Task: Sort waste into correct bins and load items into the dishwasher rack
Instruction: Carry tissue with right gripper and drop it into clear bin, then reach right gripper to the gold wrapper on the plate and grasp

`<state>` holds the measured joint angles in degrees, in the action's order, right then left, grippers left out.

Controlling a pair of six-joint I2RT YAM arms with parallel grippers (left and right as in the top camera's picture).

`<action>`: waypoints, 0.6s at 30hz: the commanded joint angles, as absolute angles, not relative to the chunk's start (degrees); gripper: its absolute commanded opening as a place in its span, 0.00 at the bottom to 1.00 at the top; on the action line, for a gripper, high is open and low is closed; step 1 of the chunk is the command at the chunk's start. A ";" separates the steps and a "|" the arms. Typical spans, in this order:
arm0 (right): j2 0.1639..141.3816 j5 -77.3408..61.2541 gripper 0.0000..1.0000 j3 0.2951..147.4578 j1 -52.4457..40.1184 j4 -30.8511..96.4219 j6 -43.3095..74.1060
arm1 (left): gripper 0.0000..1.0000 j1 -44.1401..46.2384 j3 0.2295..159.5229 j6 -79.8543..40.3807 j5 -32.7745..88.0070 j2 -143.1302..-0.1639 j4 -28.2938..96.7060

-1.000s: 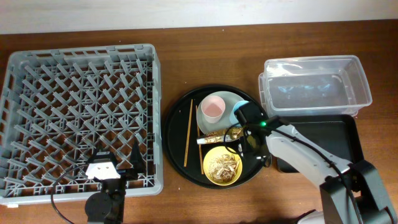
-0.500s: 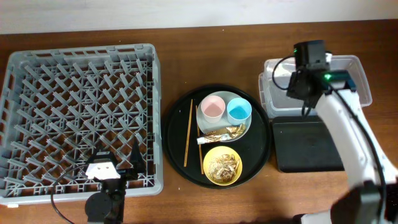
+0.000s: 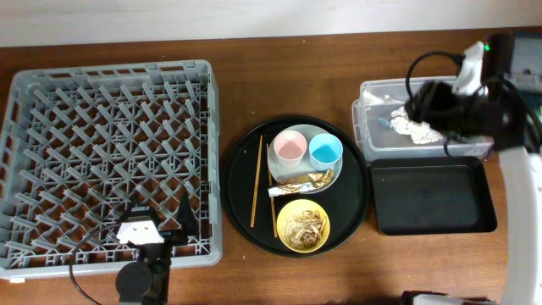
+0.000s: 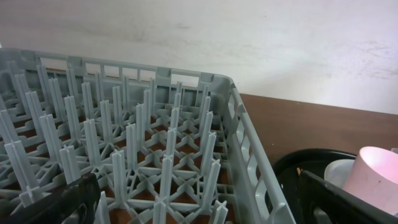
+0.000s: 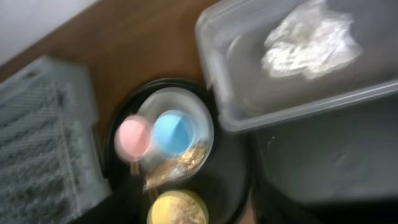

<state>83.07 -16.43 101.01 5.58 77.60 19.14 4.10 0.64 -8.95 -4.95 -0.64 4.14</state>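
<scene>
Overhead, the crumpled paper wad [image 3: 413, 127] lies inside the clear tub [image 3: 381, 85] at the far right of the wooden table, toward the tub's middle. The right gripper [image 3: 434, 106] hangs over the same tub, just beside the wad. It shows only as a dark blur, and the wrist view shows no fingers clearly, but it is about half open. The shallow black rectangular tray [image 3: 432, 199] sits directly in front of the tub, their edges touching.

At centre, the round black tray [image 3: 241, 178] carries the rest. On the white plate [image 3: 279, 169] the pink cup [image 3: 289, 147] and blue cup [image 3: 325, 151] stand side by side, with the gold-brown wrapper [image 3: 301, 182] lying across the plate's near edge. The yellow bowl [image 3: 281, 222] sits just in front of the plate, with beige food scraps [image 3: 305, 224] inside. The chopsticks [image 3: 256, 182] lie lengthwise along the plate's left side.

The grey dishwasher rack [image 3: 110, 69] fills the left of the table. The left gripper [image 4: 196, 186] rests at its near edge, fingers spread wide and holding nothing.
</scene>
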 commanded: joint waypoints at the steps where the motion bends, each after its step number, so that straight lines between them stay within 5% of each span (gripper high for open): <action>1: 83.55 -23.88 0.46 100.82 0.25 80.84 19.75 | 0.99 3.86 0.58 -8.03 -4.99 -0.38 4.40; 6: 83.74 -13.26 0.41 95.20 -21.69 75.16 36.23 | 0.99 3.86 0.58 -8.03 -4.99 -0.38 4.40; 10: 83.88 -7.94 0.48 82.19 -36.47 60.86 53.25 | 0.99 3.86 0.56 -8.03 -4.99 -0.38 4.40; 12: 84.58 -3.05 0.42 74.08 -41.87 50.61 60.71 | 1.00 3.86 0.58 -8.05 -4.99 -0.38 4.40; 14: 86.11 1.96 0.23 66.43 -46.59 39.97 62.04 | 0.99 3.86 0.58 -8.03 -4.99 -0.40 4.40; 18: 93.34 11.33 0.18 61.98 -53.15 30.81 62.00 | 1.00 3.86 0.58 -8.03 -4.99 -0.38 4.40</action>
